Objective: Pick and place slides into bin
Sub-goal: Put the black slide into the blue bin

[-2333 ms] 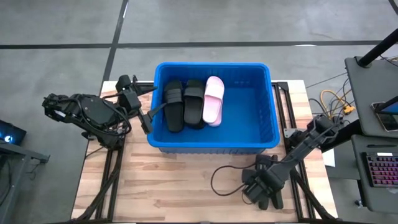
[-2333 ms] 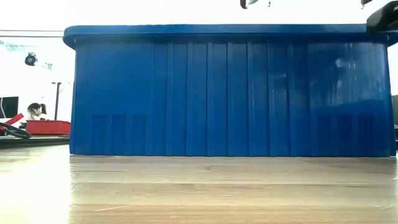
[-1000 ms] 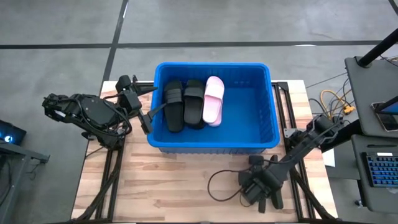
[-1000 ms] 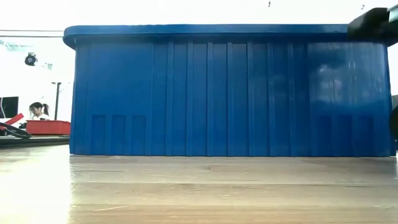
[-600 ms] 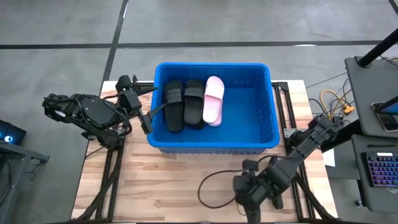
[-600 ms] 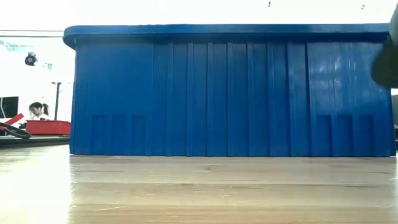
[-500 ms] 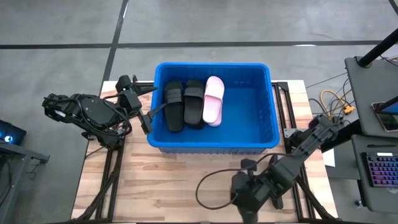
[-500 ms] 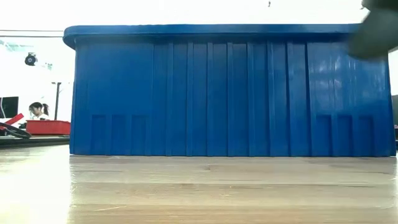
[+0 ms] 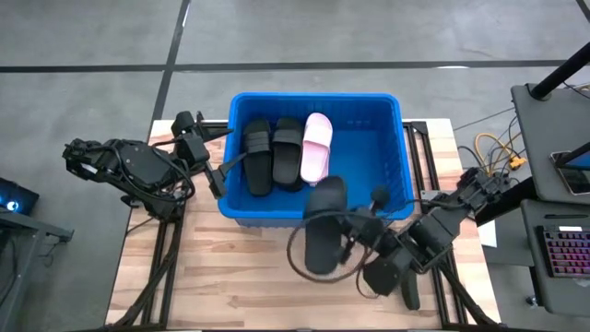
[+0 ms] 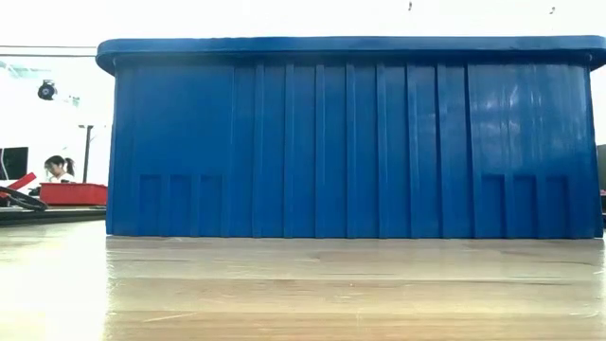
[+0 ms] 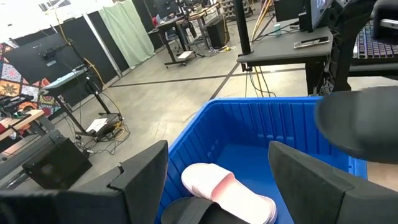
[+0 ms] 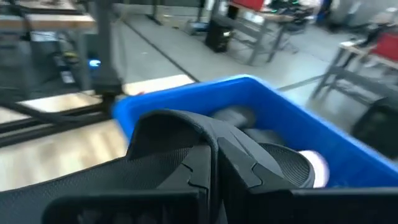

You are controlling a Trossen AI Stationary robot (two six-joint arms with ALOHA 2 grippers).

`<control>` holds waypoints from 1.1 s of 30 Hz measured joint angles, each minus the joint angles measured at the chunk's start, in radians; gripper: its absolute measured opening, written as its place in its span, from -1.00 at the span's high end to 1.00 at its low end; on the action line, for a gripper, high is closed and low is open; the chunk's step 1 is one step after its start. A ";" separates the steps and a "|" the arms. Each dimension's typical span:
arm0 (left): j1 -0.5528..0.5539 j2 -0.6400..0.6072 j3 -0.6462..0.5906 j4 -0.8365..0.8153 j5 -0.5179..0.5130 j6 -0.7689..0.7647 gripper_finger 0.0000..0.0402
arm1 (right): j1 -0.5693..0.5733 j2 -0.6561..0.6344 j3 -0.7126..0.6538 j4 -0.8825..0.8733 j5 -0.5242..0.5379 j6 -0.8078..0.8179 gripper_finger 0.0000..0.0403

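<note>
We see the right gripper (image 9: 346,242) clamped on the strap of a black slide (image 9: 323,226), holding it in the air over the near rim of the blue bin (image 9: 392,166). Inside the bin lie two black slides (image 9: 272,155) and a pink slide (image 9: 316,148) side by side. The left gripper (image 9: 218,175) waits at the bin's left wall, fingers apart and empty.

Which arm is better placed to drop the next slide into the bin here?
The right. Its gripper is shut on a black slide at the blue bin's near rim. The left gripper waits open and empty outside the bin's left wall.
</note>
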 joint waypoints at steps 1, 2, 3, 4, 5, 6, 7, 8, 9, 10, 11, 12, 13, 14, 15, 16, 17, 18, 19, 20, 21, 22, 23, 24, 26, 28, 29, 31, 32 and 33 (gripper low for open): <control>0.000 0.000 0.000 0.000 0.000 0.000 -0.31 | -0.012 -0.004 -0.003 -0.015 0.006 0.003 0.96; 0.000 0.000 0.000 0.000 0.000 0.000 -0.31 | -0.032 -0.010 -0.010 -0.034 0.005 0.016 0.96; 0.000 0.000 0.000 0.000 0.000 0.000 -0.31 | -0.049 -0.018 -0.022 -0.048 -0.004 0.024 0.96; 0.000 -0.001 0.000 0.000 0.000 0.003 -0.31 | -0.065 -0.030 -0.040 -0.049 -0.028 0.025 0.96; 0.000 -0.002 0.000 -0.001 0.000 0.007 -0.31 | -0.082 -0.043 -0.060 -0.046 -0.055 0.023 0.96; 0.000 -0.003 0.000 -0.001 0.000 0.009 -0.31 | -0.099 -0.057 -0.083 -0.044 -0.080 0.022 0.96; 0.000 -0.004 0.000 -0.001 0.000 0.011 -0.31 | -0.114 -0.071 -0.109 -0.041 -0.098 0.022 0.96; 0.000 -0.005 0.000 -0.001 0.000 0.022 -0.31 | -0.130 -0.086 -0.135 -0.037 -0.115 0.022 0.96; 0.000 -0.006 0.000 -0.001 0.000 0.033 -0.31 | -0.143 -0.105 -0.166 -0.036 -0.129 0.020 0.96; 0.000 -0.007 0.000 -0.001 0.000 0.047 -0.31 | -0.158 -0.125 -0.197 -0.029 -0.139 0.018 0.96; 0.000 -0.008 0.001 -0.001 -0.001 0.057 -0.31 | -0.173 -0.149 -0.227 -0.017 -0.145 0.014 0.96; 0.000 -0.010 0.001 -0.001 -0.003 0.061 -0.31 | -0.188 -0.176 -0.263 0.006 -0.151 0.003 0.96; 0.000 -0.012 0.002 -0.001 -0.006 0.065 -0.31 | -0.205 -0.205 -0.297 0.034 -0.160 -0.016 0.96; 0.000 -0.014 0.002 0.001 -0.010 0.074 -0.31 | -0.223 -0.234 -0.333 0.070 -0.176 -0.044 0.96; 0.001 -0.017 0.002 0.005 -0.015 0.082 -0.31 | -0.246 -0.264 -0.370 0.115 -0.202 -0.079 0.96; 0.001 -0.019 0.002 0.009 -0.023 0.086 -0.31 | -0.274 -0.294 -0.404 0.163 -0.244 -0.113 0.96; 0.001 -0.020 0.002 0.016 -0.031 0.087 -0.31 | -0.304 -0.321 -0.440 0.220 -0.294 -0.148 0.96; 0.002 -0.022 0.002 0.024 -0.031 0.087 -0.31 | -0.338 -0.349 -0.476 0.285 -0.348 -0.188 0.96; 0.002 -0.024 0.003 0.026 -0.031 0.088 -0.31 | -0.375 -0.374 -0.512 0.354 -0.400 -0.237 0.96; 0.002 -0.026 0.003 0.026 -0.031 0.088 -0.31 | -0.414 -0.397 -0.547 0.427 -0.451 -0.288 0.96; 0.002 -0.027 0.003 0.030 -0.031 0.088 -0.31 | -0.452 -0.420 -0.582 0.503 -0.502 -0.339 0.96; 0.002 -0.029 0.003 0.032 -0.031 0.088 -0.31 | -0.492 -0.441 -0.614 0.575 -0.560 -0.388 0.96; 0.002 -0.033 0.003 0.031 -0.033 0.088 -0.31 | -0.536 -0.458 -0.646 0.648 -0.616 -0.429 0.96; 0.002 -0.035 0.003 0.031 -0.038 0.088 -0.31 | -0.577 -0.476 -0.677 0.711 -0.670 -0.459 0.96; 0.002 -0.039 0.003 0.030 -0.066 0.088 -0.31 | -0.658 -0.504 -0.731 0.798 -0.763 -0.499 0.96; 0.002 -0.041 0.003 0.030 -0.103 0.088 -0.31 | -0.735 -0.524 -0.781 0.838 -0.820 -0.524 0.96; 0.002 -0.041 0.003 0.030 -0.120 0.088 -0.31 | -0.771 -0.534 -0.806 0.849 -0.836 -0.534 0.96; 0.002 -0.043 0.003 0.029 -0.145 0.088 -0.31 | -0.838 -0.550 -0.861 0.858 -0.866 -0.564 0.96; 0.002 -0.045 0.003 0.030 -0.154 0.088 -0.31 | -0.866 -0.556 -0.889 0.870 -0.881 -0.580 0.96; 0.002 -0.046 0.003 0.030 -0.164 0.088 -0.31 | -0.893 -0.561 -0.918 0.886 -0.901 -0.594 0.96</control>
